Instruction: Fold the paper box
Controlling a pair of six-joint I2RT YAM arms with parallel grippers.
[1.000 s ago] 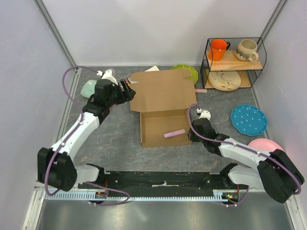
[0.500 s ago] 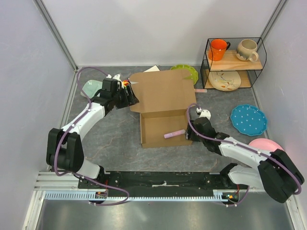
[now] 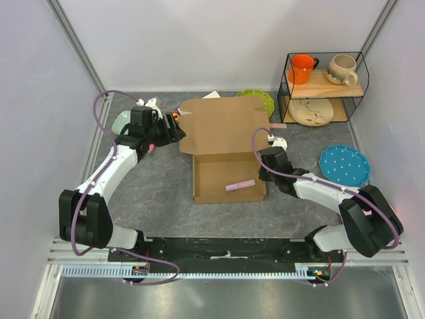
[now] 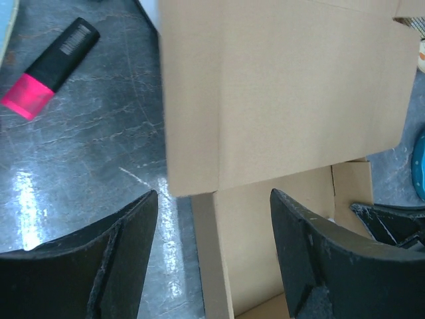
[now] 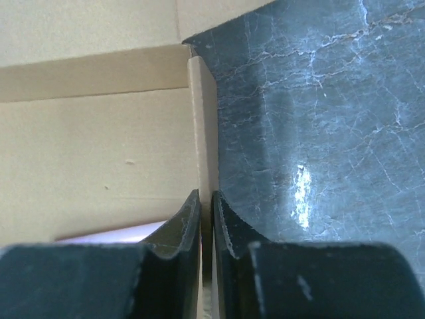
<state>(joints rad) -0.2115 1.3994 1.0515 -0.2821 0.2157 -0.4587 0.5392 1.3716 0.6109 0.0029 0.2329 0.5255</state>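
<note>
Right end effector [image 5: 206,199] nipped nearly shut on the side wall of the box [image 3: 224,133], left end effector [image 4: 212,199] wide open and empty just before its lid: a tug may crease that wall or drag the box.

The left arm [image 3: 109,169] and right arm [image 3: 319,193] are showing white shells, black joints, purple cables [image 3: 94,113], and the left gripper [image 4: 212,199] scuffed black fingers [image 4: 113,259].

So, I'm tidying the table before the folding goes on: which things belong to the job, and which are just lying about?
Job: paper box, right pincer on its wall, left pincer.
Lying about: pink marker inside box, highlighter, green plate, blue plate, pink plate, mug rack.
</note>
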